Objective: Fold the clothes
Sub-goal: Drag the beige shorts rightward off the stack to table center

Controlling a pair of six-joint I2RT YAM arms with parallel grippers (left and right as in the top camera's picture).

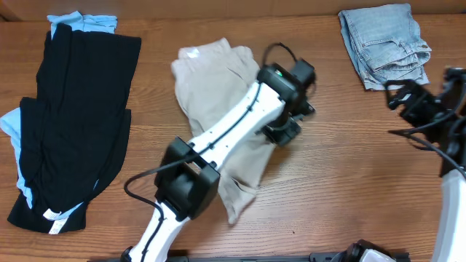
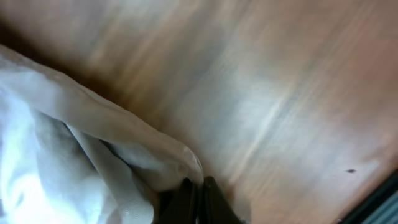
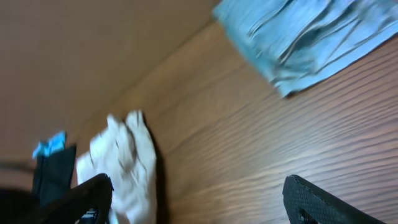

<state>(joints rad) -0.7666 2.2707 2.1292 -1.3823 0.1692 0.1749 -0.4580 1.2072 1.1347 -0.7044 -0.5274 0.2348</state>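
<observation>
Flanking the shorts [image 1: 211, 80] lie black garment [image 1: 80, 109] and jeans [image 1: 384, 44].

Wooden table [image 1: 328, 182]: beige shorts [image 1: 211, 80] centre, black garment [image 1: 80, 109] left, jeans [image 1: 382, 44] far right.

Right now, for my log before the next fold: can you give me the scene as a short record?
shorts: centre, rumpled, not yet folded
left gripper: shut on the shorts' edge, low over the table
right gripper: open, holding nothing, near the jeans
black garment: spread out on the left
jeans: folded, far right corner
</observation>
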